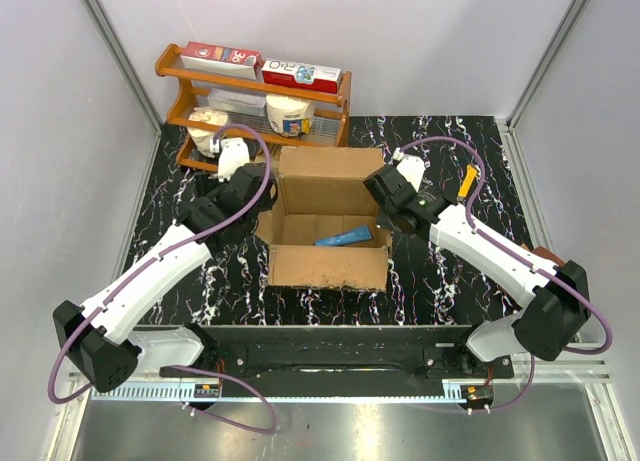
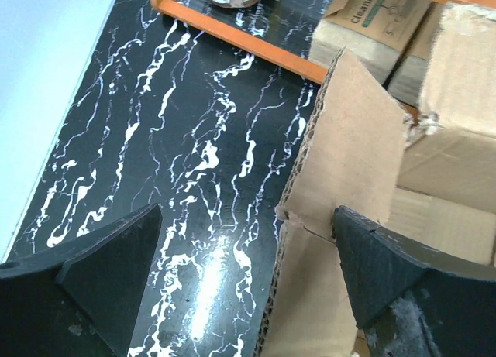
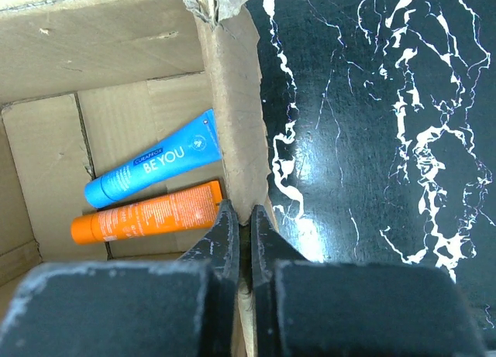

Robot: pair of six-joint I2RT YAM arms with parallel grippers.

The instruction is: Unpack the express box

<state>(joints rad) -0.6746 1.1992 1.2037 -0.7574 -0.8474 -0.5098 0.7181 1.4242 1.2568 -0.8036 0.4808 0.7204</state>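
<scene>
Pinching express box (image 3: pixel 116 47) right wall (image 3: pixel 236 140), right fingers (image 3: pixel 223 245) narrow, left fingers (image 2: pixel 108 279) wide around left flap (image 2: pixel 349 148)

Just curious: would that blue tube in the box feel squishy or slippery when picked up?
Probably squishy: the blue tube looks like soft plastic, so it may dent when squeezed. Its glossy skin could slip. Lying flat on the express box floor with one flattened end, it seems unlikely to roll far.
</scene>
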